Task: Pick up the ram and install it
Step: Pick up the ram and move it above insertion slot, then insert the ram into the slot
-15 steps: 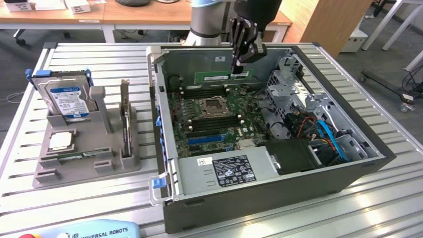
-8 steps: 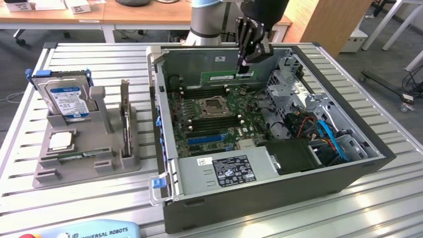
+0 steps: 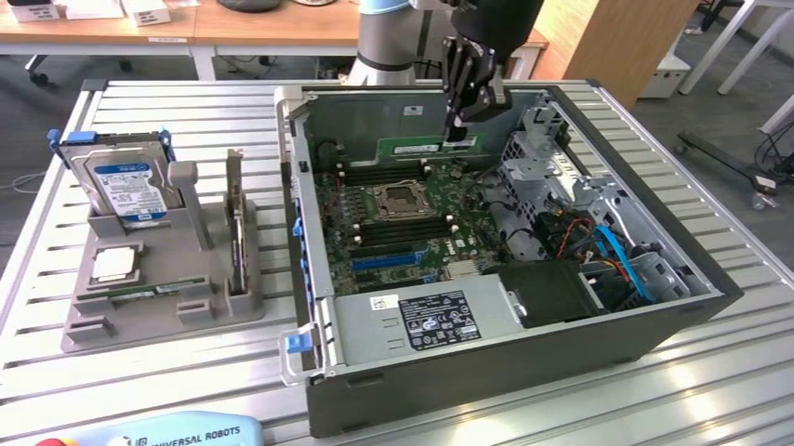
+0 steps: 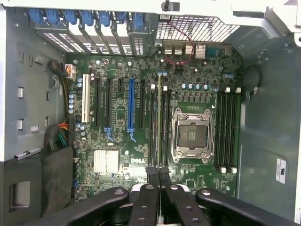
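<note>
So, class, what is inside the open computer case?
A green motherboard with an empty processor socket, memory slots and blue cables. The pincer, shut on the ram, hangs above it and hides part of the board's edge.

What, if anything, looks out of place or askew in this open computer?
Nothing stands out: the claw holds the ram edge-down over the motherboard, in line with its memory slots.

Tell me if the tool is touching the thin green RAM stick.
Touching. In the wrist view the tool is shut on one end of the thin green RAM stick, seen edge-on above the green motherboard.
</note>
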You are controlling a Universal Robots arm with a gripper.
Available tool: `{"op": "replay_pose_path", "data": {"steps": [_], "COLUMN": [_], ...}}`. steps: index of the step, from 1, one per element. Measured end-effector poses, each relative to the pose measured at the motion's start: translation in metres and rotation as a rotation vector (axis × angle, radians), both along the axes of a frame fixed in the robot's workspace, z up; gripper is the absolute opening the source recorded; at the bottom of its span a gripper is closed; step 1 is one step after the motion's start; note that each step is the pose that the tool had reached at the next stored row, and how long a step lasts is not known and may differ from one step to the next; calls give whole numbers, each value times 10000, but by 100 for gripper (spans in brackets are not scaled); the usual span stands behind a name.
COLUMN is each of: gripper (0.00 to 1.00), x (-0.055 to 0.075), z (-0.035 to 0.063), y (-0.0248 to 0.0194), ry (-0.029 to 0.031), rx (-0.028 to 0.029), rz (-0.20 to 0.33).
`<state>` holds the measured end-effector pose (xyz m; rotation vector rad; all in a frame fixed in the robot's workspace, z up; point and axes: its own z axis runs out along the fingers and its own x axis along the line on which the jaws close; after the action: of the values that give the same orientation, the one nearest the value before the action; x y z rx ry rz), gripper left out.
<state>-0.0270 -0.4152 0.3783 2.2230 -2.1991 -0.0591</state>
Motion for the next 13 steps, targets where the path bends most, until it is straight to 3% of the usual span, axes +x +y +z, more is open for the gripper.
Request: {"op": "replay_pose_path", "data": {"steps": [13], "gripper": [12], "x": [0], "z": [-70], "y": [0], "ry": [0], "rx": [-1], "rz": [-248]}}
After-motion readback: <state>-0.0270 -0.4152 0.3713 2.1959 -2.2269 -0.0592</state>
